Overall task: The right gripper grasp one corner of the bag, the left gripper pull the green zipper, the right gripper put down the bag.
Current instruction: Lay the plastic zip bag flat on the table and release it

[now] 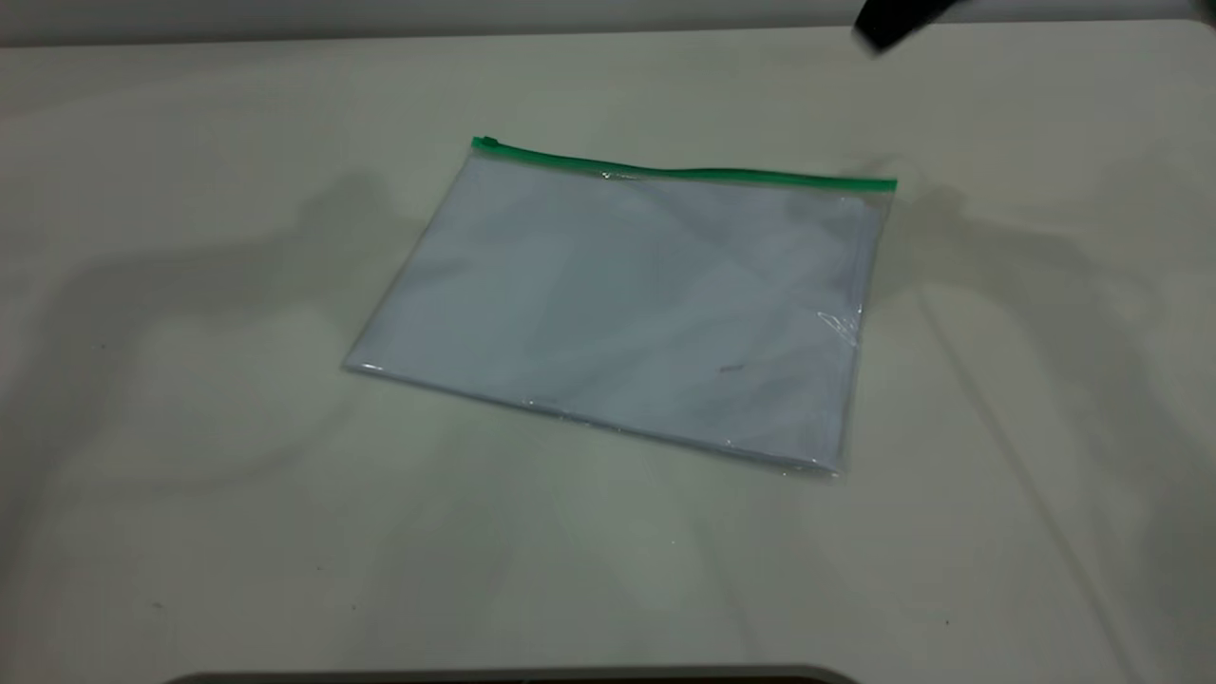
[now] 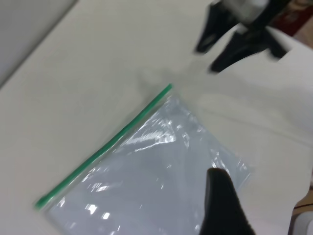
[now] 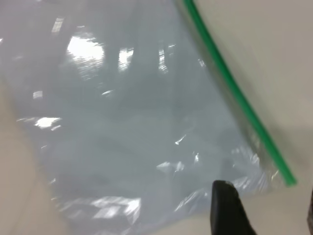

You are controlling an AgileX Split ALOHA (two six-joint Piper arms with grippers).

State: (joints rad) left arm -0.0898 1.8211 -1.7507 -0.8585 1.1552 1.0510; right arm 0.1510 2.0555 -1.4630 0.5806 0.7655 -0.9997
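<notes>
The bag lies flat on the table, a clear pouch with white sheets inside. The green zipper runs along its far edge, with the slider tab at the left end. The corner is at the strip's right end. My right gripper hovers above and behind that corner, open and empty. In the right wrist view the right gripper is just off the corner. In the left wrist view the left gripper shows one fingertip over the bag's near right part, with nothing beside it. The right gripper shows beyond the corner.
The pale table surrounds the bag on all sides. A dark edge runs along the front of the exterior view. The left arm does not show in the exterior view.
</notes>
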